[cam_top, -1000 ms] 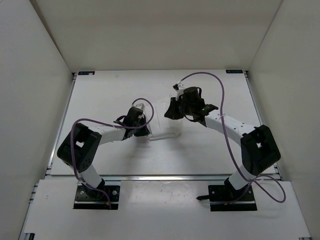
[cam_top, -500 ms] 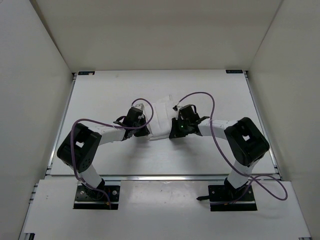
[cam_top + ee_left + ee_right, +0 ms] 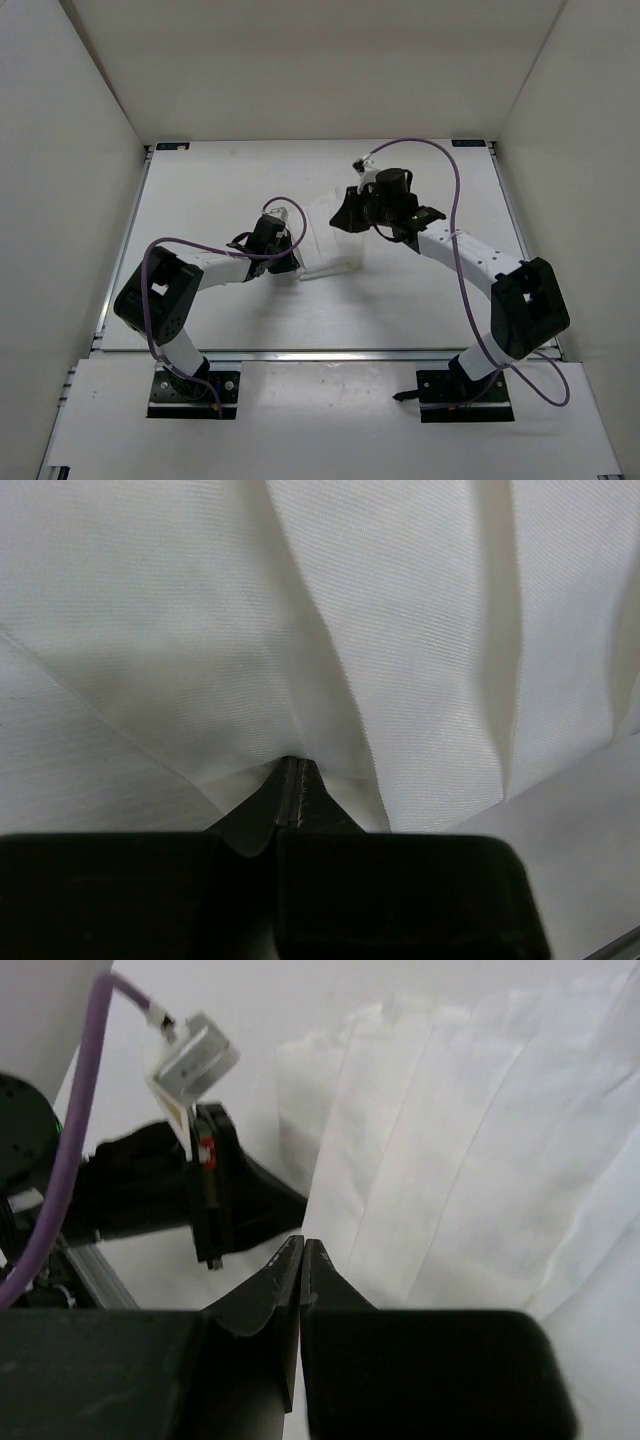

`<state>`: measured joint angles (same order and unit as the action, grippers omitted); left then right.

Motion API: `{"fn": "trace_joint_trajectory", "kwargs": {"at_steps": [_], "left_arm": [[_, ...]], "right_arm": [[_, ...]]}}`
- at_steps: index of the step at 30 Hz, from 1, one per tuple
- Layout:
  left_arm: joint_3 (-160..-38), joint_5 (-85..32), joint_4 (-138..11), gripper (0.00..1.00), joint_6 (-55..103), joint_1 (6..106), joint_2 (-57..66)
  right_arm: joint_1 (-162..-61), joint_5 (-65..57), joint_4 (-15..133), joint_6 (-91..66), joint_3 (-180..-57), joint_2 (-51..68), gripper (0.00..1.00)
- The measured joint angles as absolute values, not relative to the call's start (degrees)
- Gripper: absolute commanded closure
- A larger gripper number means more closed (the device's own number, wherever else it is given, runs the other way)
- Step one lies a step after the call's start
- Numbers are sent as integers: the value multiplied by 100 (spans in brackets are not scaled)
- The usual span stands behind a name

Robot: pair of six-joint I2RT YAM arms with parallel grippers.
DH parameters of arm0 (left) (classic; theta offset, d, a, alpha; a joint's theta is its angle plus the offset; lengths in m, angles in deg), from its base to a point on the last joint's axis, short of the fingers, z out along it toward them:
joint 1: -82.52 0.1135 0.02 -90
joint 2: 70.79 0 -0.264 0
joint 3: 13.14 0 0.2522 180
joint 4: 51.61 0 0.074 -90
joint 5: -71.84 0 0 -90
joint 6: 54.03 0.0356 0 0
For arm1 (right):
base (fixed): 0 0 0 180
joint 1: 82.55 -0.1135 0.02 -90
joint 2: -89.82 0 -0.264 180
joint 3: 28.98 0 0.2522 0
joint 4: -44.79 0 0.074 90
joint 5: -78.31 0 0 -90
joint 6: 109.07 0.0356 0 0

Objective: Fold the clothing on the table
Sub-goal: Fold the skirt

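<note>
creased clothing [image 3: 330, 250], left end effector [image 3: 292, 775] pinching

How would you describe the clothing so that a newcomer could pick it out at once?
On the white table, look near the middle, between the left gripper and the right gripper. The clothing is the thin white fabric there, pinched at one edge by the left gripper; faint parallel creases set it apart from the smooth tabletop.

1 clothing [image 3: 330, 250], 1 table [image 3: 200, 200], 2 arms, 2 grippers: left gripper [image 3: 296, 261], right gripper [image 3: 345, 216], 2 purple cables [image 3: 180, 240], 2 black corner marks [image 3: 172, 146]
</note>
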<state>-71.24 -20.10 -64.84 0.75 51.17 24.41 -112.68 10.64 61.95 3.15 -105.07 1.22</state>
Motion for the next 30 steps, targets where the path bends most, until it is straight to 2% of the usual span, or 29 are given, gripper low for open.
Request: {"fn": "trace_joint_trajectory", "kwargs": {"at_steps": [5,13,20,26,30], "left_arm": [[-7124,-2006,-6484,100,42,5119,2441],[-6991,-2049,-6296,100,-69,5193,2408],[-6925,-2067,-6187,100,-154,5206,2395],[-6925,-2071,-6187,100,-152,5213,2395],[-6953,-2065,-6226,100,-137,5193,2397]], "right_arm": [[-10978,1064,6034,256,-10540,-199,100],[-11107,1103,6031,269,-9668,-853,99],[-11109,1221,5990,296,-9547,-1122,100],[-11037,1212,6370,204,-10116,-956,100],[-10781,1234,6484,162,-11182,-722,100]]}}
